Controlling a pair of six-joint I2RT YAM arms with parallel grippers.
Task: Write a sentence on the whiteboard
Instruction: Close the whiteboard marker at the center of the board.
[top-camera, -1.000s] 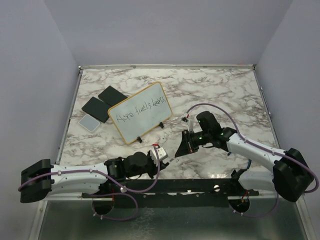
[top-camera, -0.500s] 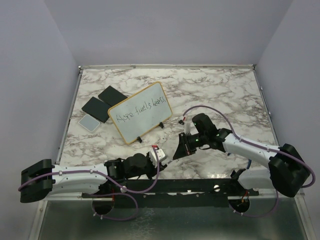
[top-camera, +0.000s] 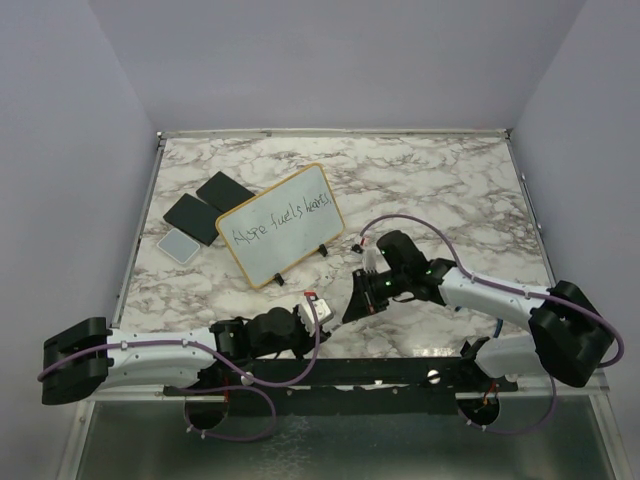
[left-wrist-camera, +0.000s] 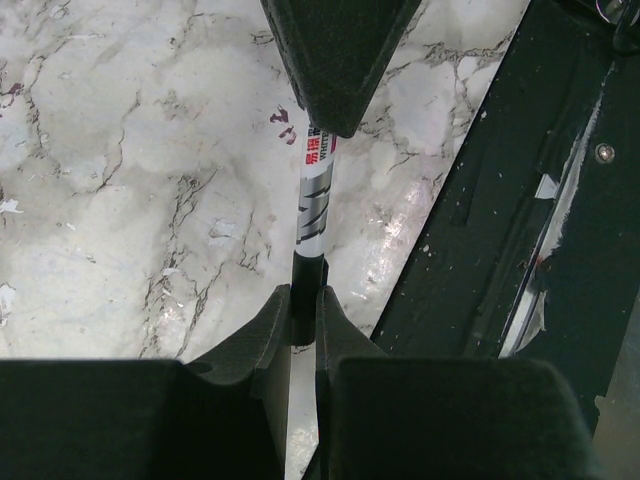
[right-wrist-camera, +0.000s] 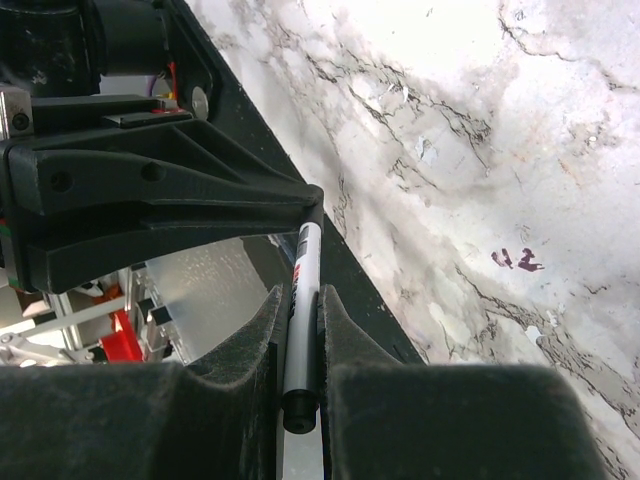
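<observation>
I'm watching the left gripper (left-wrist-camera: 303, 300) and right gripper (right-wrist-camera: 299, 297) both clamping one marker (left-wrist-camera: 312, 200), each pinching an end. The whiteboard (top-camera: 288, 256) is sitting well beyond them, off toward the left. Its long axis is running diagonally, right end farther away, with the sentence (top-camera: 280, 226) following that line.

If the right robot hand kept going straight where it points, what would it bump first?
Probably the left gripper: it sits right ahead of the right gripper, clamped on the other end of the same thin white marker pen both hold.
</observation>
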